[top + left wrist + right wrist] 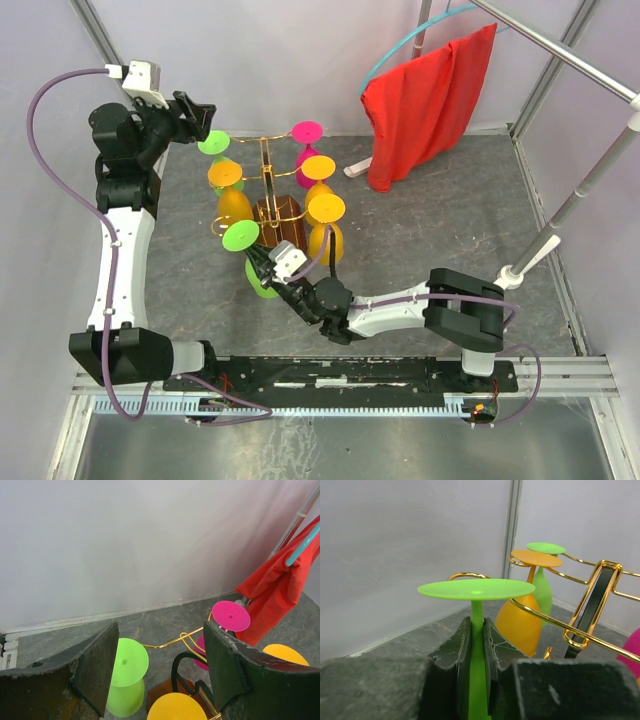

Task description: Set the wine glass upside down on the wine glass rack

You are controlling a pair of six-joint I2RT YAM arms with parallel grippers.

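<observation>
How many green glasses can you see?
2. One green wine glass is upside down at the gold wire rack's far-left end. The other green wine glass has its stem pinched in the right claw, near-left. More could be hidden.

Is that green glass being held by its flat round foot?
No, the right arm's jaws pinch the green glass by its thin stem, just below the flat foot.

Bright, even, diffuse light; faint soft shadows on the mottled grey tabletop point(450, 225) around the gold-wire, dark-wood-based wine glass rack point(278, 213). Wrist-view foregrounds look blurred.
</observation>
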